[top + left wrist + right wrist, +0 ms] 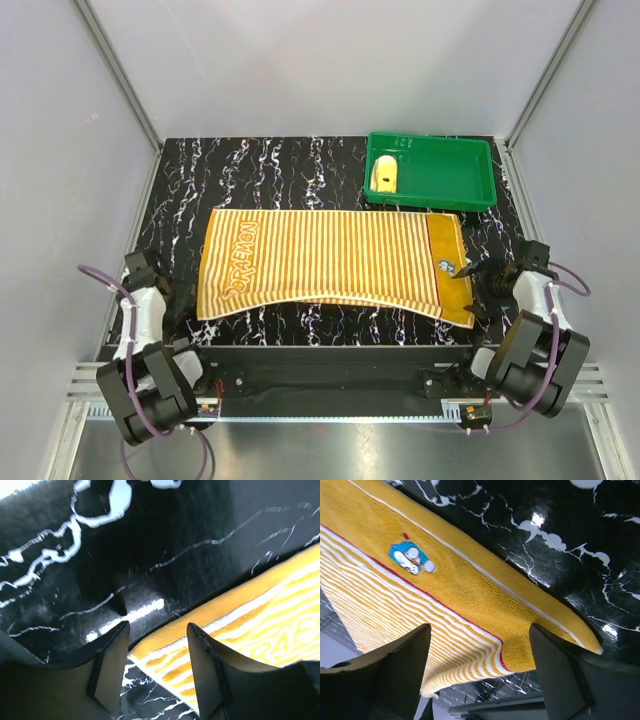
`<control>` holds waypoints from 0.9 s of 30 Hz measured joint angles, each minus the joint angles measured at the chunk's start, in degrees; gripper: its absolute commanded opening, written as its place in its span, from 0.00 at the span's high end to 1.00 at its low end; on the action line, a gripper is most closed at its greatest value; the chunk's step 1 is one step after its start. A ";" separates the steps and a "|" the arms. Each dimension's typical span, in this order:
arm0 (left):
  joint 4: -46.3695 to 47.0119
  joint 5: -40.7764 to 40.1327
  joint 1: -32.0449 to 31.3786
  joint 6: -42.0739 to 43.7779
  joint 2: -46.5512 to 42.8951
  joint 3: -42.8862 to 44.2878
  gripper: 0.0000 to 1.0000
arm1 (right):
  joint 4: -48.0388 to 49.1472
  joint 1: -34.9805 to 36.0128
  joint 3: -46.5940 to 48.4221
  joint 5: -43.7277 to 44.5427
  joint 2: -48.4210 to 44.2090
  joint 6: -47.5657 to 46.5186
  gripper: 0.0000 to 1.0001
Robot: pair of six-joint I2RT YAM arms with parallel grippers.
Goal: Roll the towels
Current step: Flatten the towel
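- Striped towel [330, 262]: orange-yellow and cream stripes, spread flat and unrolled across the middle of the surface [270, 175], long side running left to right; plain yellow band at its right end bearing a small blue-and-white cartoon patch [412, 559].
- Yellow towel [385, 178]: small, bundled, lying in the left end of the green tray [445, 175] at the far right corner, just beyond the striped towel.
- Left gripper [157, 627]: fingers partly spread, low over the towel's near left corner, nothing clamped.
- Right gripper [480, 630]: fingers spread wide, above the towel's near right corner, holding nothing.
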 measured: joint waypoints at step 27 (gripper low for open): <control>1.09 10.29 -7.43 6.32 0.76 7.26 0.40 | -1.14 10.84 15.08 -0.59 4.52 -4.57 0.15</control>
